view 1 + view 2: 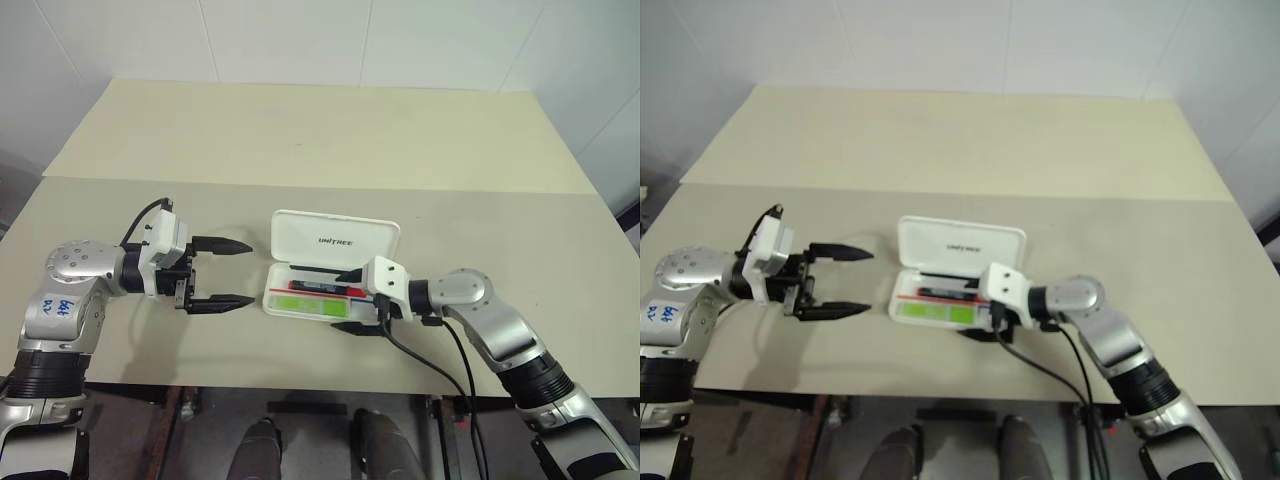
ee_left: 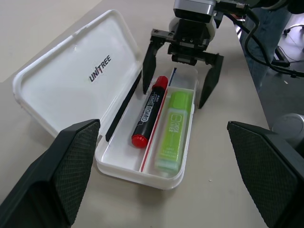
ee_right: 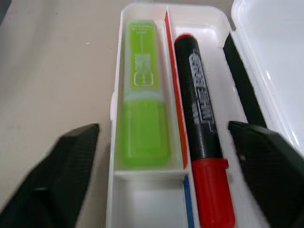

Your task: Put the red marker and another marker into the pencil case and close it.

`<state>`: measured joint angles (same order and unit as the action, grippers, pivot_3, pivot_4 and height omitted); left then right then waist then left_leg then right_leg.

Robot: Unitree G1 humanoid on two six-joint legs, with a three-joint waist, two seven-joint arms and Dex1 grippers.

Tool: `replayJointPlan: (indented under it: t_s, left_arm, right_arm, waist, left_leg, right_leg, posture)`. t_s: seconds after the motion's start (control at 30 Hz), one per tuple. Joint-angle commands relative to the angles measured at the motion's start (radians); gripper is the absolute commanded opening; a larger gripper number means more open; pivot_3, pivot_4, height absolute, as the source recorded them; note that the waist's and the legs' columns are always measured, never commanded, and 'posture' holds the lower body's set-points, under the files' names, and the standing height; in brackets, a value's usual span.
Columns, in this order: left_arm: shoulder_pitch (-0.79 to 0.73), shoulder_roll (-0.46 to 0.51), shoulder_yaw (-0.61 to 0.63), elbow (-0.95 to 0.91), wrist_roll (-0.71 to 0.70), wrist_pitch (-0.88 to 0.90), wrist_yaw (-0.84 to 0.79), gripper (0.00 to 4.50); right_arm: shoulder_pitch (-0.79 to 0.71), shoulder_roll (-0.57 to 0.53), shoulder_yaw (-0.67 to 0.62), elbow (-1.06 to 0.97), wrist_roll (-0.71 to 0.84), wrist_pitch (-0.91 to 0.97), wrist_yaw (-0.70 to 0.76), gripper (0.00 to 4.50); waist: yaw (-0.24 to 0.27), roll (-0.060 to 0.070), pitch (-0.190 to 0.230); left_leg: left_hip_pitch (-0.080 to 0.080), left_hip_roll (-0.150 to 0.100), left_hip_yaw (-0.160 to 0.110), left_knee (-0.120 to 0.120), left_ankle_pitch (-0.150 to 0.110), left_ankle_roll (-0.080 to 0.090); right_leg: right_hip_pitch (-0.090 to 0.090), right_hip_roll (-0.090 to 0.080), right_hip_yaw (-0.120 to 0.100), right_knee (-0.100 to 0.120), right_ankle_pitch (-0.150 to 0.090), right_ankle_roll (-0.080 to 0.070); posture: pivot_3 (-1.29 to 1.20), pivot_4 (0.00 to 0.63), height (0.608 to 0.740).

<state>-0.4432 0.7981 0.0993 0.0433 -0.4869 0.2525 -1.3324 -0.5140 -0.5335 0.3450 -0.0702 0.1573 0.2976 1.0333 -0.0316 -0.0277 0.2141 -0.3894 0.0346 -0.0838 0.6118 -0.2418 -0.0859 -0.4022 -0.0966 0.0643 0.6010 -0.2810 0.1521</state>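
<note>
The white pencil case [image 1: 335, 236] lies open near the table's front edge, its lid [image 2: 71, 80] tilted back. In its tray the red marker [image 2: 148, 113], black-bodied with red ends, lies beside the green marker [image 2: 173, 129], each in its own compartment. My right gripper [image 1: 338, 301] is open at the case's right end; one finger reaches over the tray's back part, the other runs along its front wall, and it holds nothing. My left gripper [image 1: 250, 272] hovers open just left of the case, pointing at it, also with nothing in it. The right wrist view looks down on the green marker [image 3: 142, 114] and the red marker [image 3: 203, 137].
A thin black strip [image 2: 122, 108] lies in the tray along the hinge side. A red-and-blue line [image 3: 183, 156] marks the tray's divider. A black cable [image 1: 420, 365] hangs from my right wrist over the table's front edge [image 1: 300, 385]. Bare tabletop [image 1: 320, 140] stretches behind the case.
</note>
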Motion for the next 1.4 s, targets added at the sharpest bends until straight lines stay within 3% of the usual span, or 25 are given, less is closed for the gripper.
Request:
replayJointPlan:
  t_s: [0.03,0.33,0.57,0.7,0.8,1.07,1.4]
  left_arm:
    - [-0.017,0.001,0.012,-0.018,-0.010,-0.011,0.000,4.50]
    - [0.077,-0.017,0.071,-0.124,-0.051,0.038,0.093,4.50]
    - [0.396,-0.191,0.275,-0.484,-0.053,0.140,0.534,4.50]
    - [0.492,-0.300,0.319,-0.576,-0.010,0.147,0.739,4.50]
    - [0.556,-0.395,0.331,-0.624,0.129,0.150,0.961,4.50]
    - [0.611,-0.624,0.292,-0.728,0.231,0.325,1.316,4.50]
    - [0.532,-0.670,0.243,-0.697,0.262,0.493,1.436,4.50]
  right_arm:
    - [-0.033,0.021,-0.052,-0.049,0.050,0.023,-0.002,4.48]
    - [0.020,0.000,-0.151,-0.208,0.233,0.098,0.048,4.48]
    - [0.165,-0.107,-0.351,-0.418,0.466,0.242,0.029,4.48]
    - [0.179,-0.133,-0.425,-0.441,0.541,0.285,-0.004,4.48]
    - [0.185,-0.162,-0.472,-0.414,0.543,0.263,0.003,4.48]
    - [0.109,-0.233,-0.464,-0.285,0.497,0.180,0.105,4.48]
    - [0.062,-0.247,-0.448,-0.262,0.491,0.174,0.137,4.48]
  waist:
    - [0.000,0.000,0.000]
    - [0.001,0.000,0.000]
    - [0.002,0.000,0.000]
    - [0.005,-0.001,0.000]
    - [0.005,0.000,0.000]
    - [0.005,-0.003,-0.002]
    - [0.006,-0.003,-0.002]
  left_leg:
    - [0.000,0.000,0.000,0.000,0.000,0.000]
    - [0.000,0.000,0.000,-0.001,-0.001,0.000]
    - [-0.001,0.000,0.000,0.000,-0.003,-0.001]
    - [0.001,0.000,0.000,0.001,-0.003,-0.001]
    - [0.003,0.000,0.000,0.002,-0.002,0.000]
    - [0.001,0.000,0.001,0.007,-0.001,0.001]
    - [0.000,0.000,0.001,0.007,-0.002,0.001]
  right_leg:
    - [0.000,0.000,0.000,0.000,0.001,0.001]
    - [0.000,0.000,0.000,0.000,0.000,0.002]
    - [-0.001,-0.001,0.000,0.000,-0.002,0.003]
    - [0.000,0.000,0.000,0.001,-0.002,0.003]
    - [0.007,-0.001,0.000,-0.008,-0.007,-0.010]
    - [0.010,-0.001,0.000,-0.015,-0.001,-0.011]
    - [0.009,0.000,0.000,-0.015,-0.001,-0.011]
  posture:
    - [0.00,0.150,0.740]
    - [0.00,0.150,0.740]
    - [0.00,0.150,0.740]
    - [0.00,0.150,0.740]
    - [0.00,0.150,0.740]
    - [0.00,0.150,0.740]
    - [0.00,0.150,0.740]
